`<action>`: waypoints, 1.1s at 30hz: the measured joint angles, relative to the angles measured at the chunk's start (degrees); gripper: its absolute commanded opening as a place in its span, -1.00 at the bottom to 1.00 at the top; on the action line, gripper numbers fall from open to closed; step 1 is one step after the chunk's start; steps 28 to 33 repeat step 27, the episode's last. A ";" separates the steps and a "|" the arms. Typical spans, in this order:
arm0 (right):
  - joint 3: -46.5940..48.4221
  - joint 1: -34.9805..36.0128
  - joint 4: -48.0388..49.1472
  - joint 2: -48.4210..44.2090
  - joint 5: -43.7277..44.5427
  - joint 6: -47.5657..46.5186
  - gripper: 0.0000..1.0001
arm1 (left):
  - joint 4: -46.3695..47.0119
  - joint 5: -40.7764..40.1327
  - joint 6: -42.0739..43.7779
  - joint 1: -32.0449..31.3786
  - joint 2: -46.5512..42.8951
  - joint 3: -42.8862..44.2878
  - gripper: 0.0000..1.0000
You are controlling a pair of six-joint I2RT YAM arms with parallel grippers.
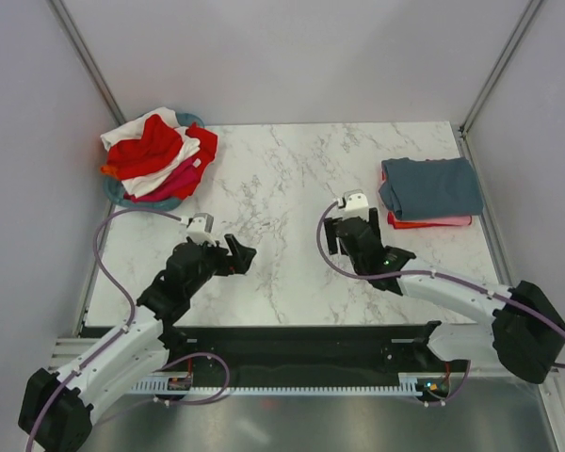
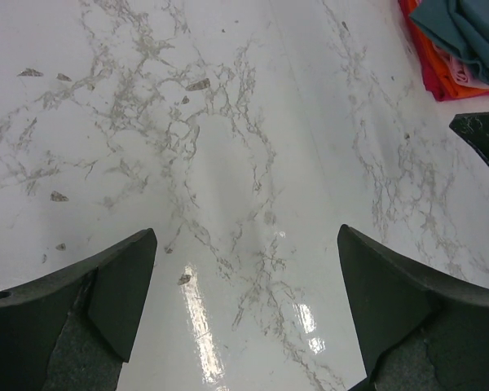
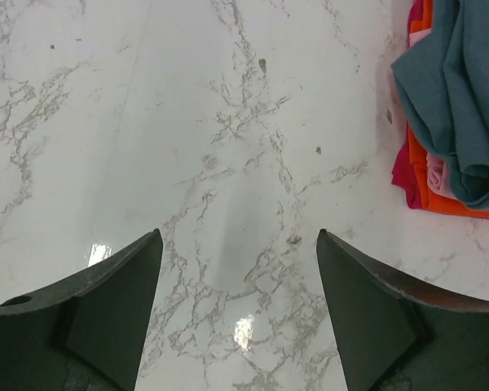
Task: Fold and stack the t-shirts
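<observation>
Pale grey walls enclose three sides of a white marble-patterned table (image 1: pixel 282 169). Both arms are bolted at its near edge.

1. Arm pose. The left arm (image 1: pixel 122 348) reaches forward and inward, and its wrist is turned toward the centre of the table. The right arm (image 1: pixel 452 292) sweeps from the near right corner toward the centre, with its wrist pointing at the far edge. Both hover over bare marble, well apart from each other.

2. Finger state. The left fingers (image 2: pixel 106 293) are spread wide with nothing between them. The right fingers (image 3: pixel 106 293) are also parted and hold nothing.

3. T-shirts. A folded stack (image 1: pixel 430 186) lies near the far right corner, close to the right edge, with the slate blue-grey shirt on top. A loose heap of red (image 1: pixel 146 151), white (image 1: pixel 184 155) and magenta (image 1: pixel 184 179) shirts fills the teal basket (image 1: pixel 122 196) at the far left corner.

4. Open room. The centre of the table, between the heap and the stack, is bare marble.

5. View differences. Only the top view shows the basket. The right wrist view shows the stack's layered edges: blue-grey over pink, orange-red (image 3: pixel 440 195) and magenta. The left wrist view catches only a corner of the stack, with a dark part of the right arm at its right edge.
</observation>
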 measured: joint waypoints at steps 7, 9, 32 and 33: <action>-14.25 0.22 7.61 -14.93 1.62 0.79 0.69 | -3.10 -1.33 0.00 0.00 -3.91 -0.20 0.99; -19.32 0.22 10.14 -20.37 2.27 1.57 0.70 | -3.74 -1.86 0.00 0.00 -4.66 -0.57 1.00; -28.98 0.20 17.55 -31.95 5.31 4.68 0.78 | -4.42 -3.65 -0.02 0.00 -6.97 -2.71 0.99; -28.98 0.20 17.55 -31.95 5.31 4.68 0.78 | -4.42 -3.65 -0.02 0.00 -6.97 -2.71 0.99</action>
